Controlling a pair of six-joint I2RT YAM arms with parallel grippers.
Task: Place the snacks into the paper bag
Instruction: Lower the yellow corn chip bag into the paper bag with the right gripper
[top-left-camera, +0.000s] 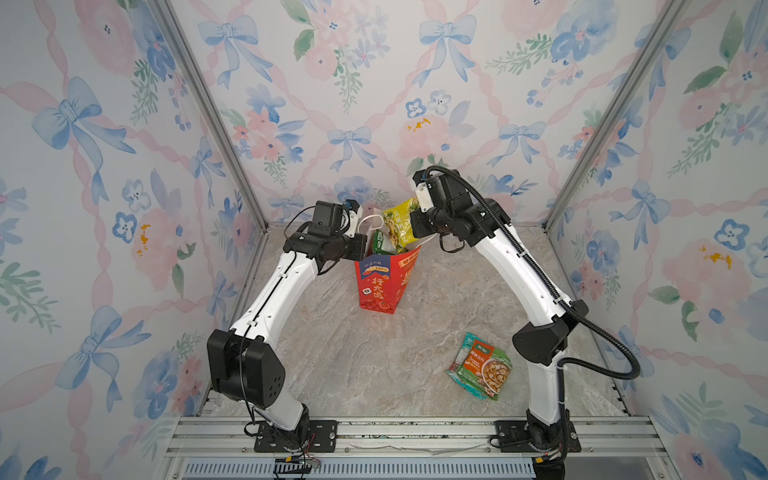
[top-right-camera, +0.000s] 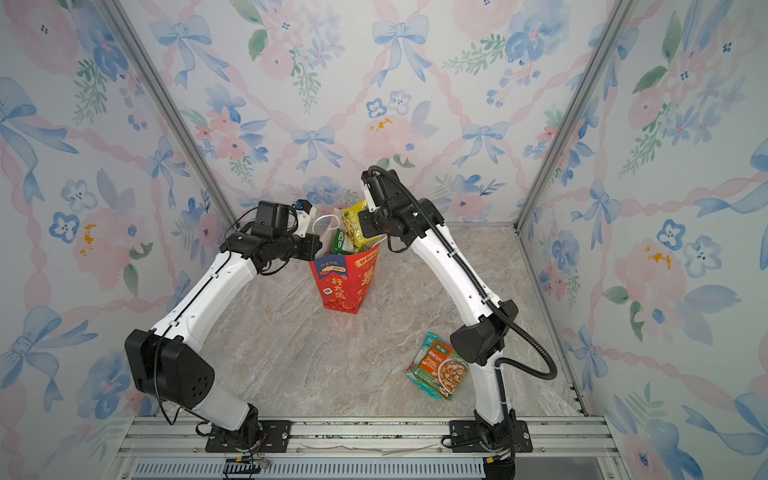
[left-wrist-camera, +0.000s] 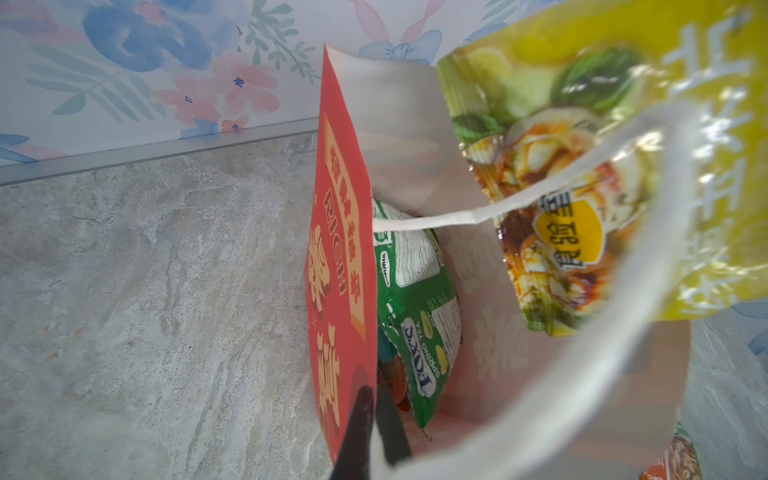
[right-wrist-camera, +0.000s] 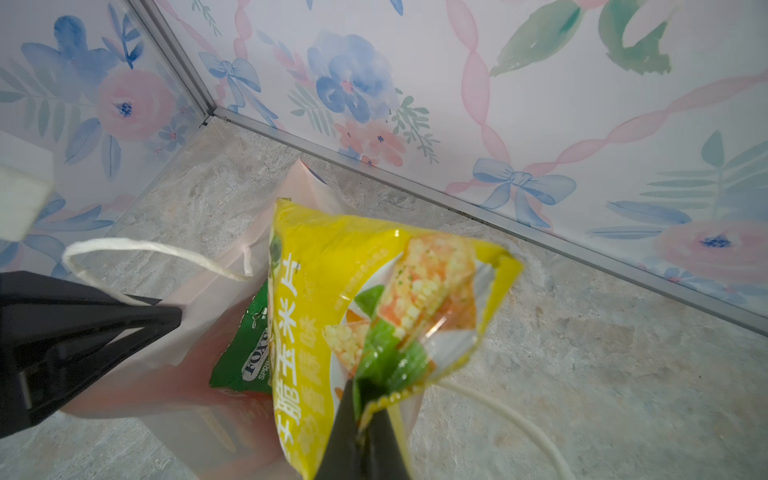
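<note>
Top view, near right: the teal packet (top-left-camera: 479, 366) lies flat on the table (top-left-camera: 374, 365), just beside the right arm's base and well apart from the paper bag (top-left-camera: 379, 284); not yet bagged.
Top view, centre: the paper bag stands upright with its mouth open, between the two wrists.
Left gripper (left-wrist-camera: 376, 419): jaws pinched fully together on the bag's red wall at the rim, holding the mouth open on the left side.
Inside the bag: the green packet (left-wrist-camera: 419, 332), marked FOX'S, stands against that red wall.
Right gripper (right-wrist-camera: 365, 419): jaws closed tight on a corner of the yellow packet (right-wrist-camera: 332, 316), which hangs over the mouth with its lower end already inside.
White handle (right-wrist-camera: 158, 253): loops loose beside the opening.
Step in hand, my judgement: lower the yellow packet straight down beside the green one, clear of the handle, and release only once most of it is below the rim.
Risk, my judgement: letting go early could leave it perched on the rim.
</note>
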